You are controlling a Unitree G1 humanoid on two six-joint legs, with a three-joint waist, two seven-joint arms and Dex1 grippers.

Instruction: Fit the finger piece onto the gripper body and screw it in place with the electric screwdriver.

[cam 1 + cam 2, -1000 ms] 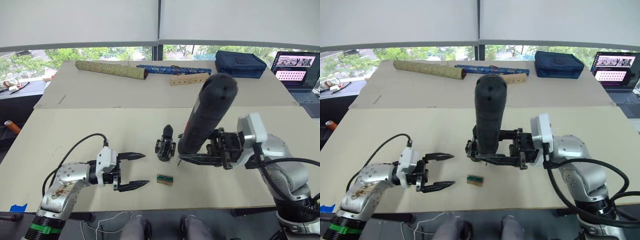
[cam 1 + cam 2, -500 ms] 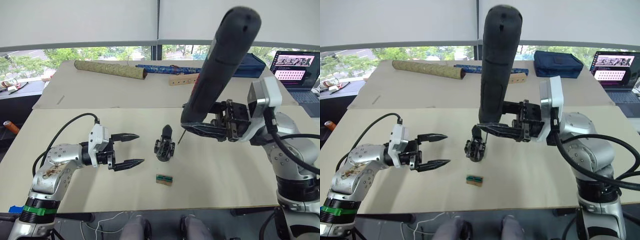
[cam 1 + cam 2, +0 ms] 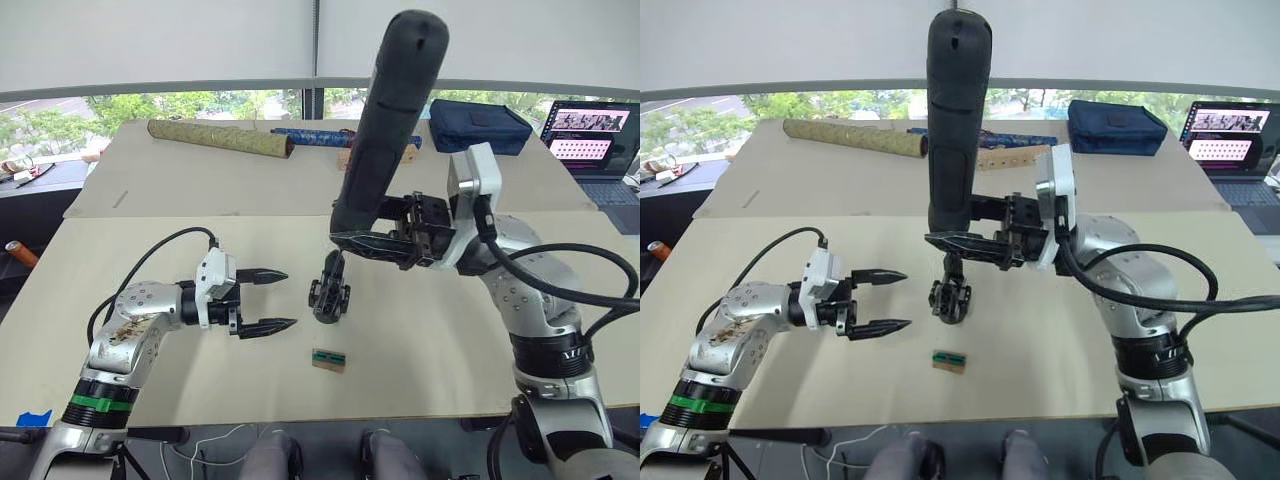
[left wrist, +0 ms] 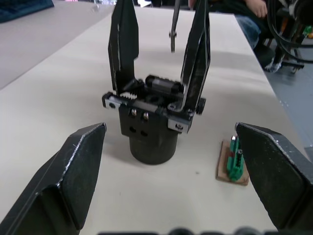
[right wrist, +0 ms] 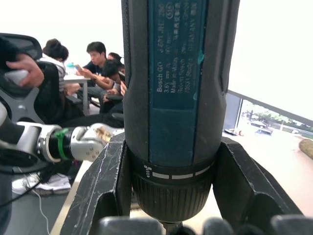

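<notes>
A: Right pincer (image 3: 372, 242) — what has it got?

B: It is clamped on the electric screwdriver (image 3: 385, 120), low on the barrel. The tool stands nearly upright, rounded end high above the pincer, thin bit pointing down.

A: And the gripper body (image 3: 329, 290)?

B: On the tabletop (image 3: 150, 250), right beneath the right pincer. In the left wrist view it stands on its rounded base with two black fingers rising from it, and the bit tip hangs between those fingers, apart from them.

A: The finger piece, loose anywhere?

B: Cannot tell — both fingers sit upright on the gripper body (image 4: 153, 122); whether one is only resting there is not visible.

A: Left pincer (image 3: 268, 299)?

B: Wide open, holding nothing. It hovers low over the tabletop, tips pointed at the gripper body, which lies just beyond them and clear of both fingers.

A: Anything else close?

B: A small green-and-tan block (image 3: 329, 359) flat on the tabletop, near the left pincer's nearer tip, touching nothing.
</notes>
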